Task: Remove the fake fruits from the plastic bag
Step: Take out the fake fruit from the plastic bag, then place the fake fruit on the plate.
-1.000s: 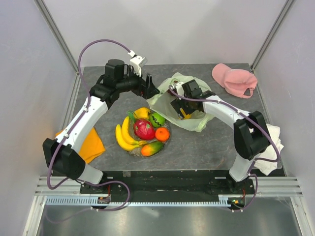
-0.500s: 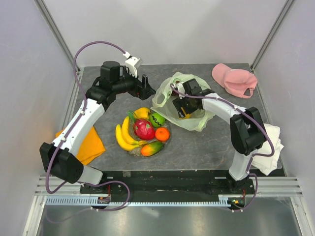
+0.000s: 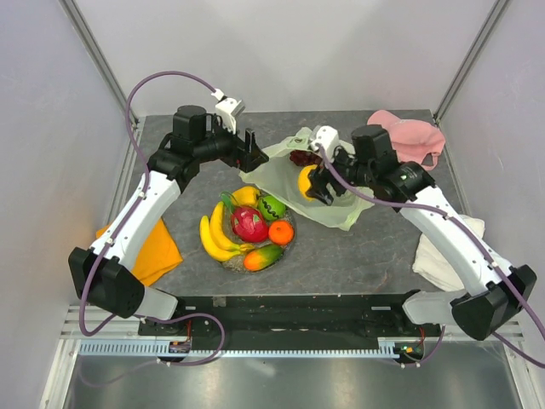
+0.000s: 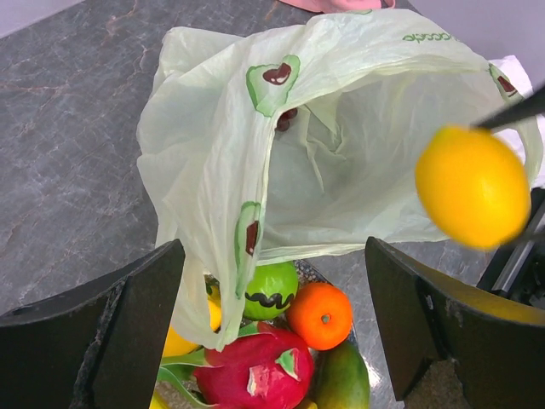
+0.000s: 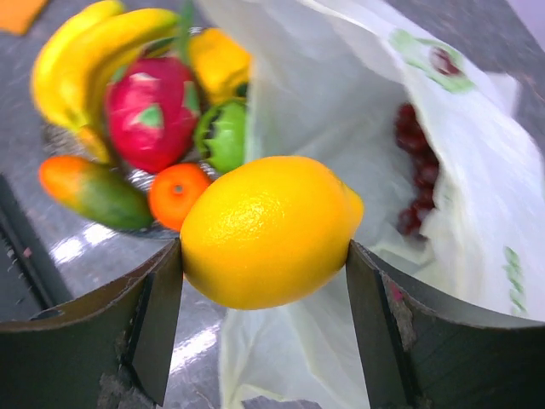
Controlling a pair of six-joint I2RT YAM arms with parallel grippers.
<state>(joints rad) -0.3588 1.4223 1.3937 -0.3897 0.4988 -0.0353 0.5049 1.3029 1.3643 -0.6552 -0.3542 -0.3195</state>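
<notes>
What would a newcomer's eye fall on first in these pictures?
A glossy yellow plastic lemon, clamped between the right arm's fingers over the pale green crinkly plastic bag. Beside the bag lies a bright heap of fake fruits: yellow bananas, red-pink dragon fruit, small orange.

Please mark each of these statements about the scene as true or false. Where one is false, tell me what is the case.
1. The right gripper holds a yellow fruit between its fingers. True.
2. The left gripper is shut on the plastic bag. False: its jaws stand wide open and grip nothing.
3. The dark red grapes lie inside the plastic bag. True.
4. The orange lies inside the plastic bag. False: it lies outside the bag, in the pile of fruits, beside the dragon fruit.
</notes>
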